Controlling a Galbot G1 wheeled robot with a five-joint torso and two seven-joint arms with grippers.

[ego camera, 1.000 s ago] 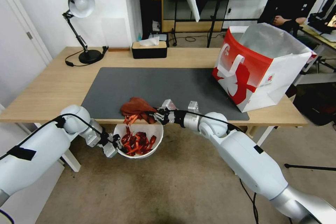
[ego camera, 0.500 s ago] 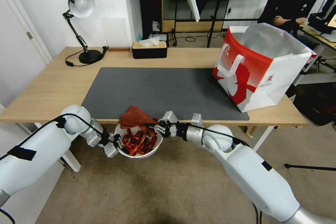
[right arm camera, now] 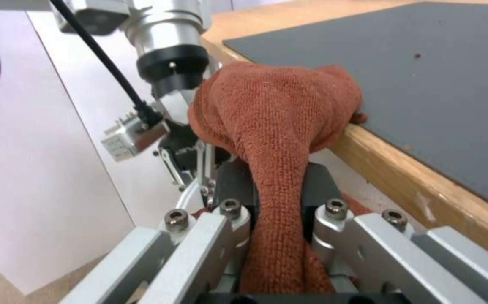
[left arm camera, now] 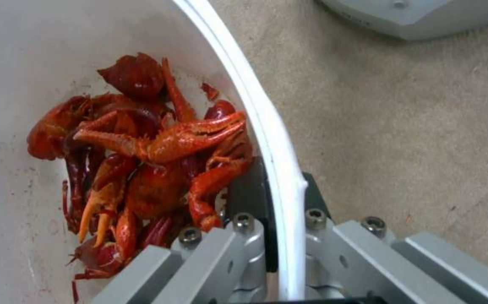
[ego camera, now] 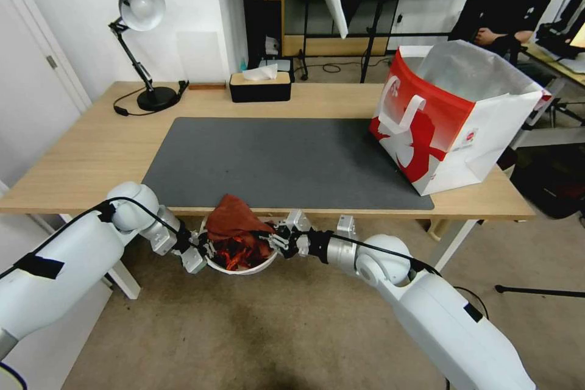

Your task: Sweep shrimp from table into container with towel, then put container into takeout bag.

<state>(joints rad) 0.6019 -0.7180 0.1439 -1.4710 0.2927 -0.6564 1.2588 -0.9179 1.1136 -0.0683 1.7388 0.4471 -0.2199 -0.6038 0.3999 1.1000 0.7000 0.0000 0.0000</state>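
1. The left gripper point(ego camera: 204, 254) is clamped on the rim of the container point(ego camera: 244, 269), one finger inside the wall and one outside, holding it just below the near edge of the table point(ego camera: 79, 152).
2. The shrimp point(left arm camera: 148, 164) lie piled inside the container.
3. The right gripper point(right arm camera: 277, 198), at the container's 3 o'clock, is pinched tight on the towel point(ego camera: 231, 222), which bunches over the container's far side, against the table edge.
4. On the table, at the container's 2 o'clock and well apart, the takeout bag point(ego camera: 451, 122) stands open.
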